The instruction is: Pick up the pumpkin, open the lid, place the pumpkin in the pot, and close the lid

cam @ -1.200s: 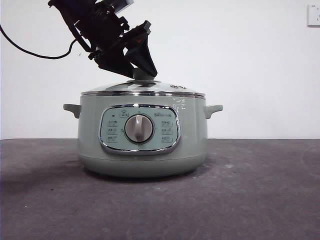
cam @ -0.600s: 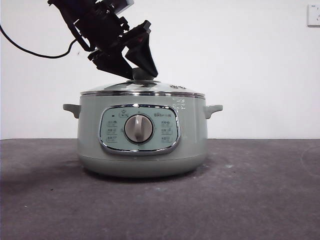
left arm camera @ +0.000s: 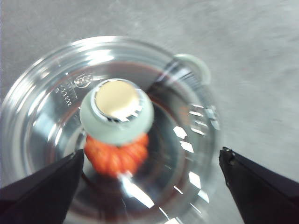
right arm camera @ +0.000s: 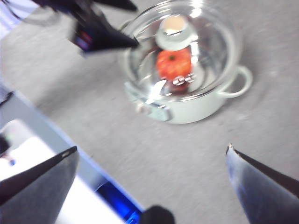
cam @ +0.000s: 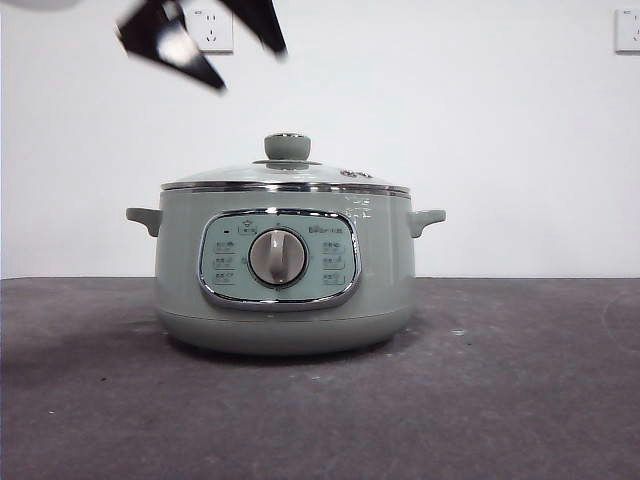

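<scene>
The pale green pot (cam: 285, 290) stands mid-table with the glass lid (cam: 230, 174) seated on it, knob (cam: 287, 147) free. Through the glass the orange pumpkin (left arm camera: 114, 157) lies inside the pot, partly hidden under the knob (left arm camera: 117, 116). My left gripper (cam: 250, 68) hangs open well above and to the left of the knob, holding nothing; its wrist view looks straight down on the lid (left arm camera: 46, 116). My right gripper (right arm camera: 152, 148) is open and far from the pot (right arm camera: 196, 109), seeing the pumpkin (right arm camera: 174, 63) from a distance.
The pot rests on a dark grey table (cam: 500, 380) in front of a white wall with two sockets (cam: 213, 30) (cam: 627, 30). In the right wrist view the table's edge and white and blue gear (right arm camera: 28, 154) lie beyond it.
The left gripper, which was closed around the lid's knob, has let go and risen up and to the left. The lid stays seated on the pot.
</scene>
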Robot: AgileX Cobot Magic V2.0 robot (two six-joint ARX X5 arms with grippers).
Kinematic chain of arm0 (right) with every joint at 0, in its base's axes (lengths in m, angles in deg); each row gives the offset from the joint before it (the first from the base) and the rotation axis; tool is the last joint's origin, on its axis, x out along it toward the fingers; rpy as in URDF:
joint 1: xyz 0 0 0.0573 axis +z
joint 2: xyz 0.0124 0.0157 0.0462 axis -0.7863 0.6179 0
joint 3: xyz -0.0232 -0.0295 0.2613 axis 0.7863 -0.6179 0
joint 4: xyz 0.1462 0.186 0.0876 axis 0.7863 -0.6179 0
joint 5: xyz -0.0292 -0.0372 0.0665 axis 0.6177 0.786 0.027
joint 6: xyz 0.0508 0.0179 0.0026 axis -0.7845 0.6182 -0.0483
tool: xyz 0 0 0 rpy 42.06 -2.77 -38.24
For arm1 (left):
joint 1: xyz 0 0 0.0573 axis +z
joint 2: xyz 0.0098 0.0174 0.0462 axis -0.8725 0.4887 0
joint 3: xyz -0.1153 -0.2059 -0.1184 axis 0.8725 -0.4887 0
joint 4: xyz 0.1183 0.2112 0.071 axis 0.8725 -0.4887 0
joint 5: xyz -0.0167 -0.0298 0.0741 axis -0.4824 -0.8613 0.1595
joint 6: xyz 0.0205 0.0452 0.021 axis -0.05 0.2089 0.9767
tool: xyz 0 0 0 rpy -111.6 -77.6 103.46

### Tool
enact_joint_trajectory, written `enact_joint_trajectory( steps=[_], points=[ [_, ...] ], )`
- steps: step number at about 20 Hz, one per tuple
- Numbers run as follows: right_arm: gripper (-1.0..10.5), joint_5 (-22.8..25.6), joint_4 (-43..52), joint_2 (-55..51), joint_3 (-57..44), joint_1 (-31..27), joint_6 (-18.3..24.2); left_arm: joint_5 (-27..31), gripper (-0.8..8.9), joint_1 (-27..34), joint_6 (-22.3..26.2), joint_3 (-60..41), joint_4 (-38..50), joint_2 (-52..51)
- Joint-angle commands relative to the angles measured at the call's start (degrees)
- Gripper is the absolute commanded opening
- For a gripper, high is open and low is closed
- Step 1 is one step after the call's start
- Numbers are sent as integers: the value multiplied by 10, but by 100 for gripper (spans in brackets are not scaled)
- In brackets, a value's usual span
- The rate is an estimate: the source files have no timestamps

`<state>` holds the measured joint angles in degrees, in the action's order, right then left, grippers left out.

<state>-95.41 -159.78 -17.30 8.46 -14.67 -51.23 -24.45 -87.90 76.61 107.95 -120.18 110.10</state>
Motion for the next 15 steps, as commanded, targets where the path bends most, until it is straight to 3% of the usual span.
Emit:
enact_joint_trajectory(
  steps=[1, 3, 5, 6, 7, 8, 12, 15],
  points=[
    [607, -25, -10, 0, 0, 1, -3, -37, 458, -2, 1, 35, -83, -33],
    [495, -24, -16, 0, 0, 1, -3, -67, 452, -2, 2, 73, -143, -60],
    [348, -24, -22, 0, 0, 1, -2, -68, 251, -2, 6, 106, -187, -80],
    [235, -25, -24, 0, 0, 1, -2, -69, 82, -2, 7, 117, -200, -89],
    [117, -24, -24, 0, 0, 1, 2, -68, -27, -2, 7, 121, -206, -96],
    [-5, -24, -24, 0, 0, 1, 5, -69, -6, -2, 7, 122, -210, -101],
    [-11, -24, -18, 0, 0, 1, 14, -67, -5, -2, 7, 122, -240, -104],
    [2, -22, -16, -1, 0, 1, -13, -66, -4, -2, 7, 122, -241, -104]
  ],
)
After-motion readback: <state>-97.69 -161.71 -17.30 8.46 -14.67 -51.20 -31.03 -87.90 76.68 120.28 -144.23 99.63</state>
